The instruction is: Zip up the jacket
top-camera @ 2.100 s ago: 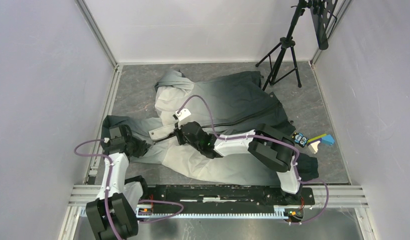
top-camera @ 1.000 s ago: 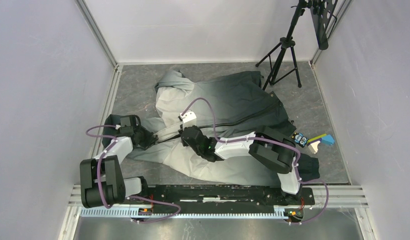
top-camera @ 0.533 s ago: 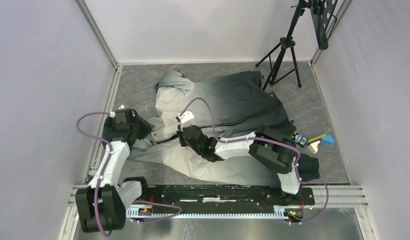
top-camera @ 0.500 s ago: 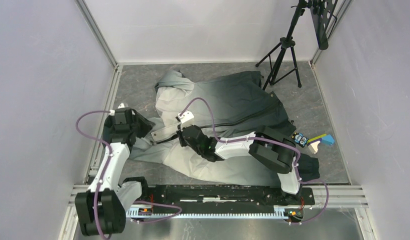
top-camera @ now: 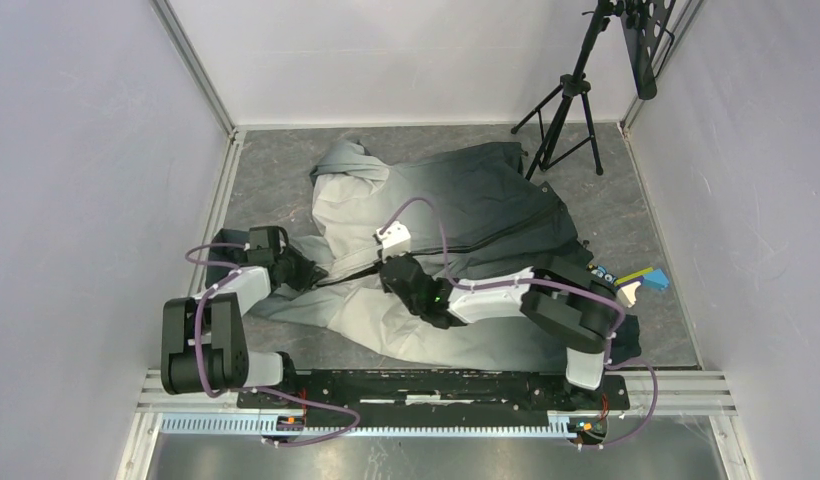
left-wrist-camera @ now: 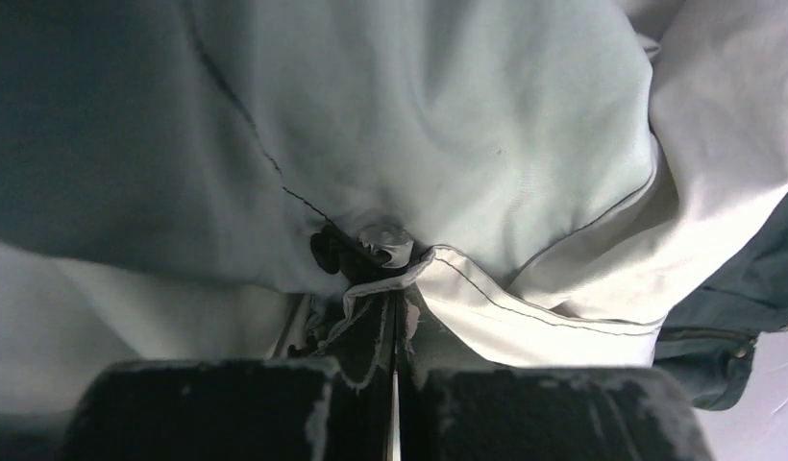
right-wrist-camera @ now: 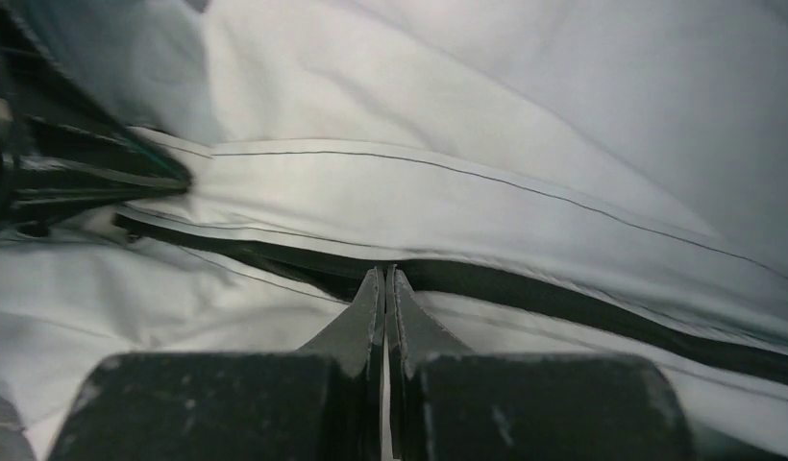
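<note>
jacket [top-camera: 486, 195]: laid crumpled across the middle of the grey table [top-camera: 266, 170], pale grey at its 9 o'clock side and shaded to charcoal toward 3 o'clock.
zipper [top-camera: 506, 232]: seen in the top view as a dark line run across the jacket from about 8 o'clock toward 2 o'clock. In the right wrist view it is shown as a dark band [right-wrist-camera: 582, 307] between pale fabric strips.
left gripper [top-camera: 306, 272]: set at the 8 o'clock end of the zipper. In its own wrist view [left-wrist-camera: 395, 322] the jaws are seen clamped on a fold of the jacket's pale edge.
right gripper [top-camera: 381, 268]: placed near the left gripper, at its 3 o'clock, on the zipper line. The jaws are pressed together [right-wrist-camera: 384, 283] with the tips at the dark band — whether a pull is pinched between them cannot be told.
tripod [top-camera: 571, 95]: stood at the jacket's 1 o'clock, its legs at the fabric's far edge.
coloured blocks [top-camera: 641, 282]: laid just beside the jacket, at its 4 o'clock.
</note>
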Available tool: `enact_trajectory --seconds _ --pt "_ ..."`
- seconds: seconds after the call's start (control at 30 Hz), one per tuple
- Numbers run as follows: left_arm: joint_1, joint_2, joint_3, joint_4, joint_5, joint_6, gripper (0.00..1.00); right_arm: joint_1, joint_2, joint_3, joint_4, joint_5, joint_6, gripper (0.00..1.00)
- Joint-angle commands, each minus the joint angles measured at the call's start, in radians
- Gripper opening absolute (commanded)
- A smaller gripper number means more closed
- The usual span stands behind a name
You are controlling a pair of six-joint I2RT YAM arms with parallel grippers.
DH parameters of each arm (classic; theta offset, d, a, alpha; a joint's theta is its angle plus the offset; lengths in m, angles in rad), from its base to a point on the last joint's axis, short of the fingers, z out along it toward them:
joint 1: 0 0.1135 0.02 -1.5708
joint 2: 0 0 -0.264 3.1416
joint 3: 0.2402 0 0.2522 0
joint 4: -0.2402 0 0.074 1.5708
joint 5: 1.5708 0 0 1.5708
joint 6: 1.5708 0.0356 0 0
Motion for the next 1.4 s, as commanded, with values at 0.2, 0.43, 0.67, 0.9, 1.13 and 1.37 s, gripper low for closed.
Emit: enact_trajectory --seconds 0.2,0.43,0.67,0.9,1.13,1.37 --pt "0.078 -0.052 0.018 -0.116 -0.183 0.089 0.02 -0.034 -0.041 0.003 0.093 -0.074 -0.119 0.00" --pt "0.047 -0.205 0.148 -0.227 -0.083 0.226 0.34 -0.067 -0.061 0.022 0.085 -0.417 -0.067 0.11" --pt "-0.147 -0.267 0.233 -0.317 -0.021 0.299 0.65 -0.227 -0.163 0.009 -0.089 -0.712 0.000 0.54" --pt "-0.284 -0.274 0.232 -0.301 0.052 0.186 0.65 -0.311 -0.322 -0.152 -0.118 -0.779 0.256 0.66" --pt "-0.292 -0.278 0.167 -0.207 0.143 0.014 0.67 -0.307 -0.253 -0.235 0.055 -0.826 0.790 0.69" --pt "-0.292 -0.252 0.058 -0.027 0.139 -0.216 0.66 -0.307 -0.213 -0.249 -0.002 -0.645 0.973 0.67"
